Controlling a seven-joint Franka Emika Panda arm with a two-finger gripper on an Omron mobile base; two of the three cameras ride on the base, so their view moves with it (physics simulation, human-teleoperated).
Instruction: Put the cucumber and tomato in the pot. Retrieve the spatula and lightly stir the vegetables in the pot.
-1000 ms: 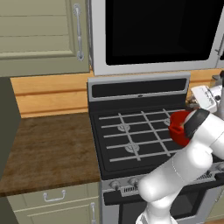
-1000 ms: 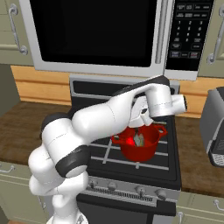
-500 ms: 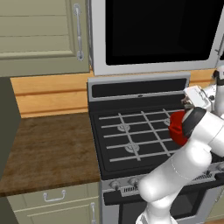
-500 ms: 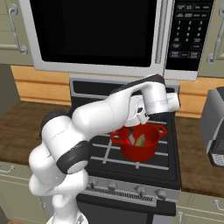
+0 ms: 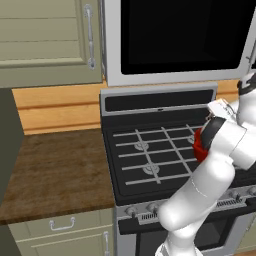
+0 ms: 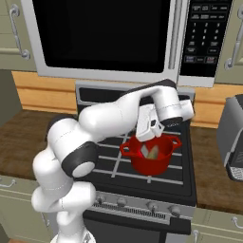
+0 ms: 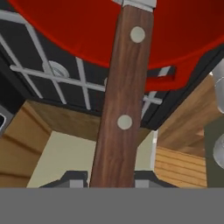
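In the left base view the arm bends over the right half of the stove (image 5: 150, 160). The red pot (image 5: 199, 146) sits on a right-hand burner, mostly hidden behind the forearm. The left burners lie bare, and the wooden countertop (image 5: 50, 170) stretches left of the stove.

In the right base view the pot (image 6: 151, 159) stands on the stove's grates toward the front right, with the gripper (image 6: 151, 124) just above its rim, toward the back. A pale yellow-green piece, likely the cucumber (image 6: 153, 152), lies inside beside a light grey shape that may be the spatula's blade. The tomato cannot be made out. The microwave (image 6: 109, 38) hangs above the stove, so upward room is limited. A grey appliance (image 6: 233, 137) stands to the right of the stove, well apart from the pot.

In the hand view the gripper (image 7: 107, 179) is closed on the spatula (image 7: 120, 96). Its brown riveted handle runs up between the fingers toward the pot's (image 7: 78, 35) red wall, and the metal collar shows at the top edge.

Judging from this, the cucumber at least is in the pot and the spatula is fetched and held. What seems left is the light stirring itself. The pot's thick rim and walls bound the strokes, so short sweeps well inside it look safest.
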